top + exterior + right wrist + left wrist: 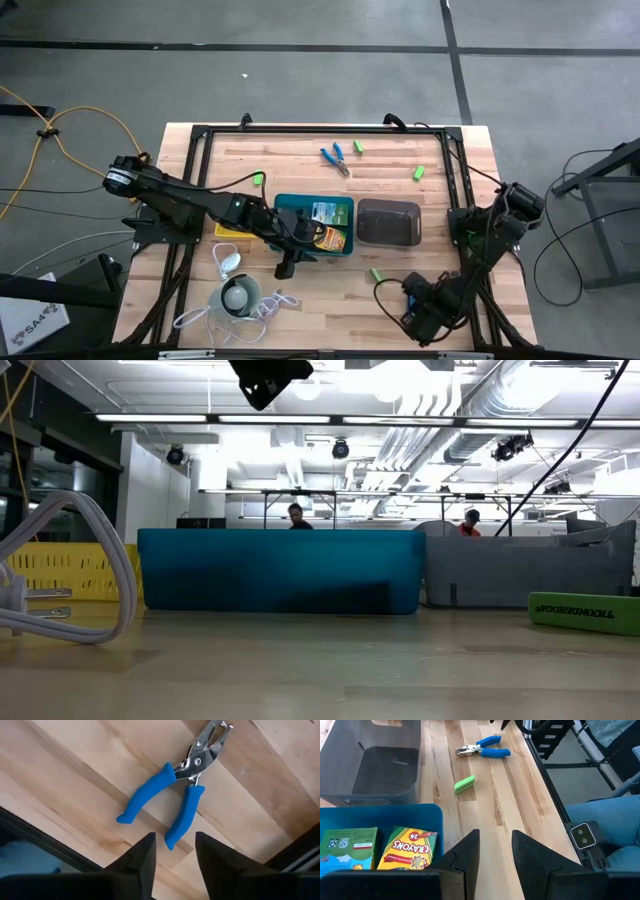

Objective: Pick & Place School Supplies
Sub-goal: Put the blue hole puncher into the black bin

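Nearest to us, at the table's near right corner, the right gripper hangs spread and empty over a blue-handled metal hand tool lying flat on the wooden table, not yet touching it. Its two handles are splayed, and the fingers line up near the tip of one of them. We judge that closing there would catch a single handle, so the tool may swing or slip out. Coming down too far would drive the fingertips into the wood.

Further in, the left gripper hovers with its fingers apart and nothing between them, just beside the teal plastic tray. A careless move could nudge that tray. Inside lie a yellow cardboard crayon box and a green-and-white flat pack. Beyond are the dark grey tray and a lime-green block.

Farthest off, a second blue-handled tool and two more green blocks wait loose.
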`<state>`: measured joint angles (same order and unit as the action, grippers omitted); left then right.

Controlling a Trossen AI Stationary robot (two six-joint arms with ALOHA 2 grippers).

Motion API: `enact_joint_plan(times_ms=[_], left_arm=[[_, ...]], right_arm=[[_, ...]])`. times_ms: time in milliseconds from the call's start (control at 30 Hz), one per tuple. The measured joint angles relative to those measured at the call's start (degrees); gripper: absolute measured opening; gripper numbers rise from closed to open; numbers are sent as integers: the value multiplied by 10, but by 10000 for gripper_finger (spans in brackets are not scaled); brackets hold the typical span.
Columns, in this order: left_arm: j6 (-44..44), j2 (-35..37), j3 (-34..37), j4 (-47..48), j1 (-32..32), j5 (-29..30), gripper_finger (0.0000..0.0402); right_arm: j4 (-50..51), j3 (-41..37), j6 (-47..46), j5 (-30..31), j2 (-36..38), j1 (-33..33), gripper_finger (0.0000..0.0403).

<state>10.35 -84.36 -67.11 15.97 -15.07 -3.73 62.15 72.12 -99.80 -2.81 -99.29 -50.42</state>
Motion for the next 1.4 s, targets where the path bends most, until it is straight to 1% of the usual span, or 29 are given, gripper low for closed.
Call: enact_joint_plan(times_ms=[133,233,800,1100,1267,1400], left_arm=[[0,0,0,0,0,0,111],[0,0,0,0,0,0,111],[2,0,0,-1,-2,-1,111],[1,0,0,-1,-2,-1,111],[2,0,0,-1,-2,-1,111],[1,0,0,-1,-2,-1,111]], right_arm=[[3,0,-37,14,0,-10,134],[5,0,-52,13,-7,-17,135],[-2,-1,-79,29,-54,-41,135],[-88,-68,-134,27,-57,-63,135],[-98,-76,-138,29,-57,-63,134],[-100,-76,-131,29,-57,-63,122]])
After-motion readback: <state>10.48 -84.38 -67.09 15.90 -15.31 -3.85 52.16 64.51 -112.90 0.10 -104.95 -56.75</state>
